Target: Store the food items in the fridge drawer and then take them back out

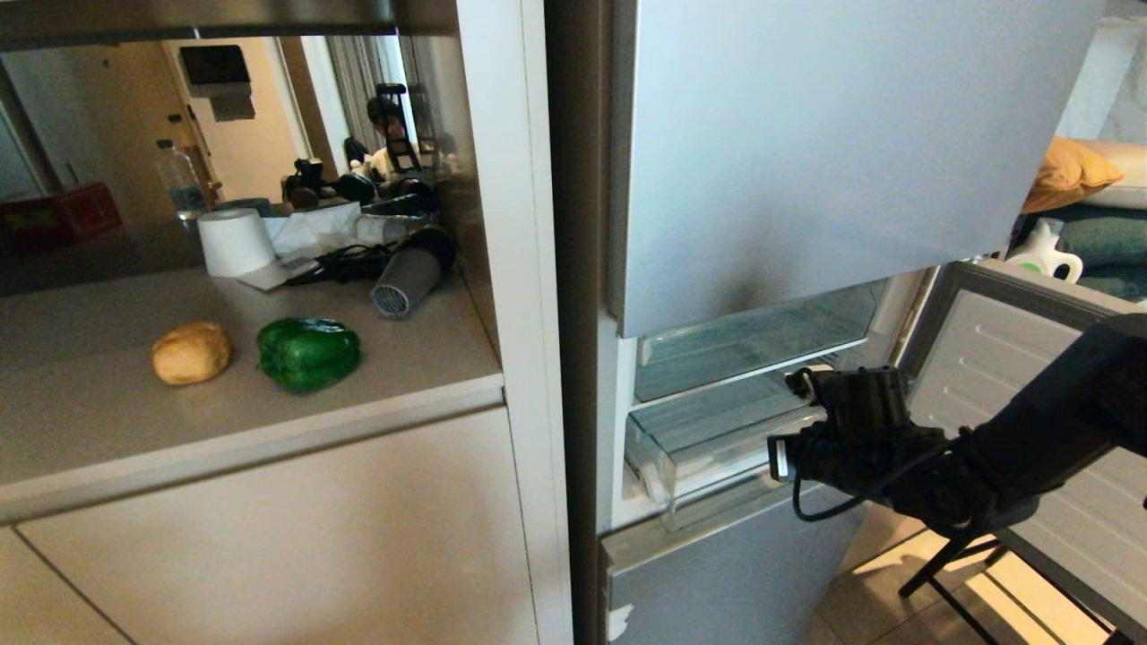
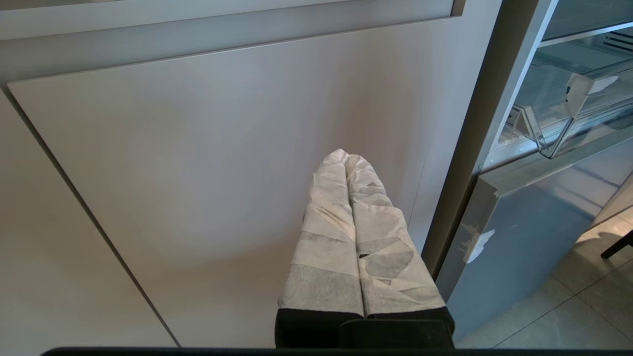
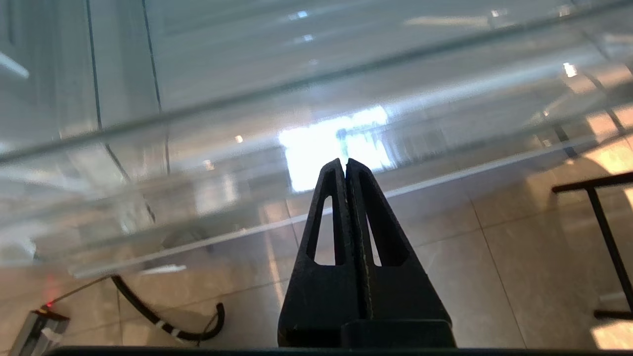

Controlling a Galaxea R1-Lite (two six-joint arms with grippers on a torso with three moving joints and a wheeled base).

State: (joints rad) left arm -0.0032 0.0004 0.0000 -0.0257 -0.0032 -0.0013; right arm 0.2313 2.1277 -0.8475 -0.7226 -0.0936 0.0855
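Note:
A tan potato [image 1: 191,352] and a dark green bell pepper [image 1: 308,353] lie side by side on the beige counter [image 1: 107,430], left of the fridge. The clear plastic fridge drawer [image 1: 690,452] juts a little out of the open middle compartment; nothing shows inside it. My right arm [image 1: 986,457] reaches in from the right to the drawer's front. In the right wrist view the right gripper [image 3: 344,163] is shut and empty, its tips close against the drawer's clear wall [image 3: 247,148]. The left gripper [image 2: 345,155], wrapped in white tape, is shut and empty, low in front of a beige cabinet door [image 2: 198,148].
The fridge's middle door [image 1: 1013,358] stands open at the right, with a black stand's legs [image 1: 959,555] on the tiled floor below. On the counter's back are a paper roll [image 1: 235,240] and a hair dryer [image 1: 408,273]; a water bottle [image 1: 184,179] and a red box [image 1: 58,215] show in the mirror behind.

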